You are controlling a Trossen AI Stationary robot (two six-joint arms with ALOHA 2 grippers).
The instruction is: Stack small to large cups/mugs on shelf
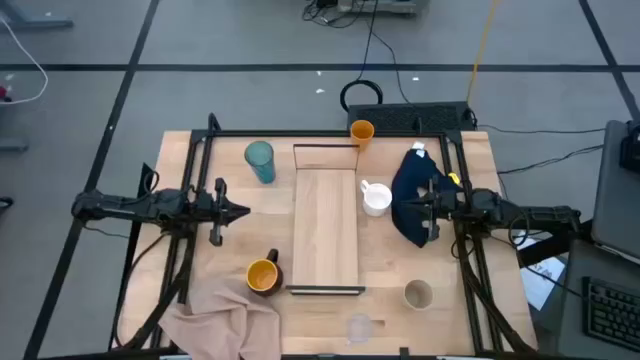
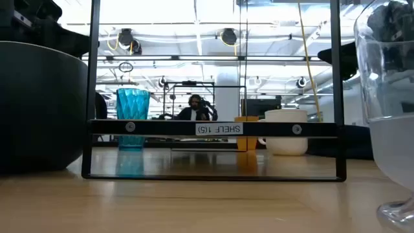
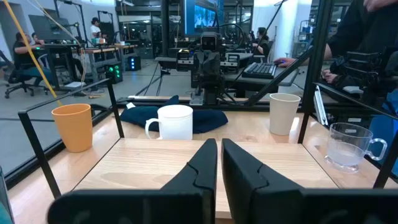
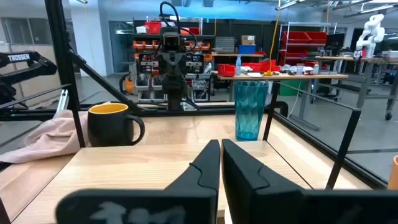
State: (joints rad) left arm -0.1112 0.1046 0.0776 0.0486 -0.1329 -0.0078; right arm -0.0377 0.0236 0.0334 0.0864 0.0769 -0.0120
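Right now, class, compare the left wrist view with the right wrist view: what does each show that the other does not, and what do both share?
Only the left wrist view shows the white handled mug, the beige cup, the tiny clear glass and the dark blue cloth.

Only the right wrist view shows the dark mug with its yellow inside, the teal tumbler and the pink cloth.

Both share the small orange cup, the pale wooden shelf bare of cups, each arm's own shut gripper, left gripper and right gripper, and the opposite arm beyond.

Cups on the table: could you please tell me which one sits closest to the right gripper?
The white handled mug, just beside the shelf. It stands nearest the right gripper; every other cup is clearly farther off.
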